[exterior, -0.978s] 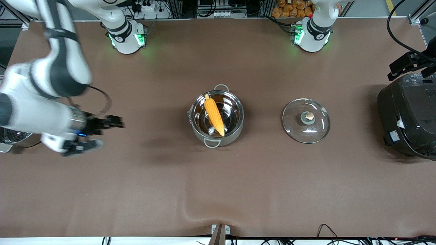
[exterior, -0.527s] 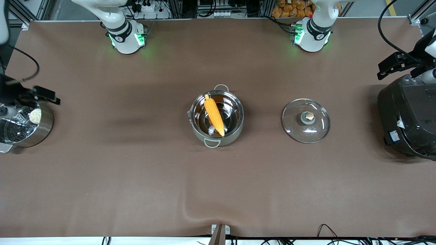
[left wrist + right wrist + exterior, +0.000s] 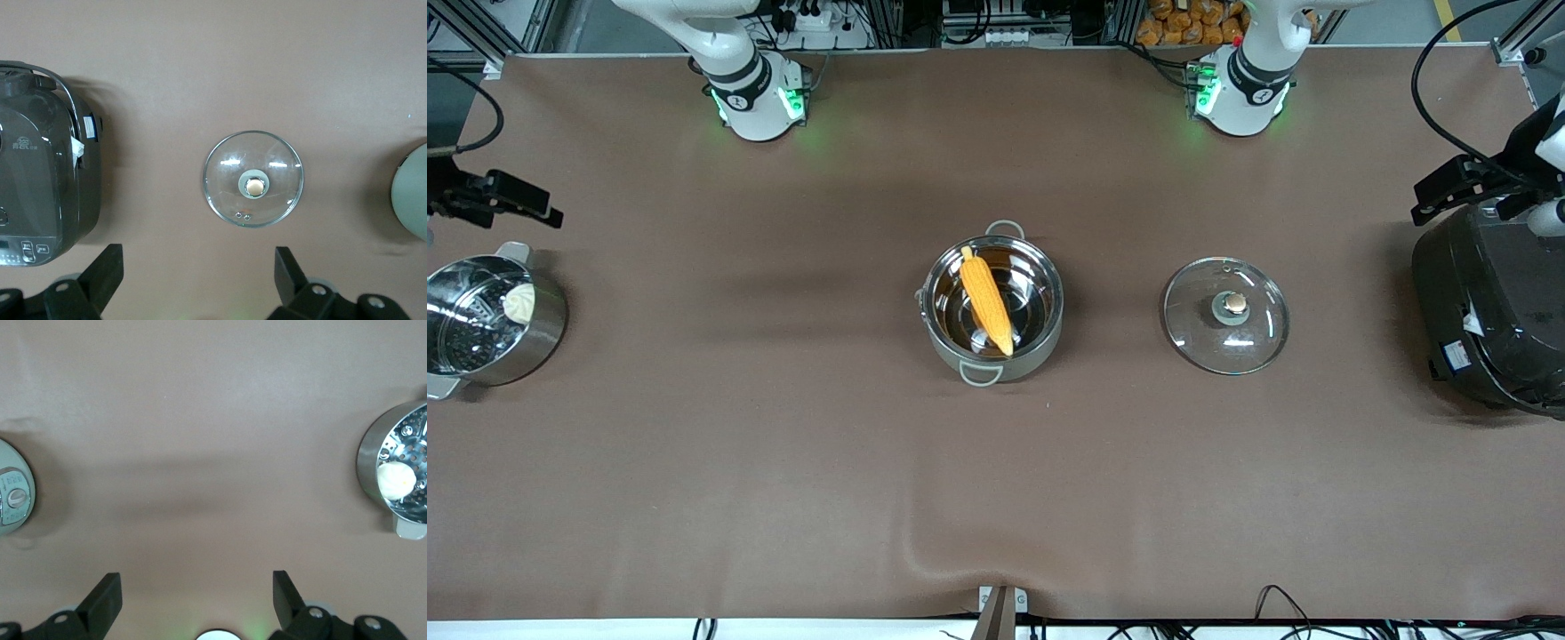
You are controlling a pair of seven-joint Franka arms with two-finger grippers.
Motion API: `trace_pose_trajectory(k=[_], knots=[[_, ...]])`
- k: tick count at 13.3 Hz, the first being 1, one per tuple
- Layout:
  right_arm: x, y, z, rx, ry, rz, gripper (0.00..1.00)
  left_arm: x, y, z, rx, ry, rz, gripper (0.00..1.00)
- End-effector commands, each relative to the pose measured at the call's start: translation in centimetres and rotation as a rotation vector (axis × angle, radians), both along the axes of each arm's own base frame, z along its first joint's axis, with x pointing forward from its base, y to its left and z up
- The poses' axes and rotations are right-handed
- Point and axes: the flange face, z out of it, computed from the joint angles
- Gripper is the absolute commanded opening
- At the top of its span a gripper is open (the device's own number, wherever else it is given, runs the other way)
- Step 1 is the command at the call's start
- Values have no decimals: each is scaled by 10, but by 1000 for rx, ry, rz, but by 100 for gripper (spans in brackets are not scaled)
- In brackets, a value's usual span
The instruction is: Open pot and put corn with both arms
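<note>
At the worktop's middle, the corn (image 3: 986, 301) is lying in the pot (image 3: 992, 307), the lid (image 3: 1225, 315) resting beside it. Both pincers, left (image 3: 198, 277) and right (image 3: 197, 600), are standing wide and empty, so the task is looking finished; only parking is remaining.

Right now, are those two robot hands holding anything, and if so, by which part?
Nothing is held. The left gripper and right gripper both stand open and empty. The yellow-orange corn cob lies in the round shiny steel pot.
</note>
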Motion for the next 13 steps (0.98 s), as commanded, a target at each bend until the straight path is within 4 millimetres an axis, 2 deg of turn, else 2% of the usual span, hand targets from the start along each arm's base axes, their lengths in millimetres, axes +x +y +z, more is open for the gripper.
trace_pose_trajectory(k=[1, 4, 6, 10, 13], knots=[[-3, 8, 16, -45, -19, 7, 100, 3, 1, 2, -24, -13, -26, 100], [0, 7, 19, -44, -54, 48, 100, 1, 4, 4, -22, -16, -20, 100], [-4, 8, 29, -44, -82, 57, 100, 3, 6, 4, -16, -16, -19, 100], [-2, 10, 28, -45, -87, 60, 100, 12, 5, -12, -18, 13, -19, 100], [-2, 10, 27, -45, -84, 62, 100, 11, 6, -11, -20, 10, -16, 100]])
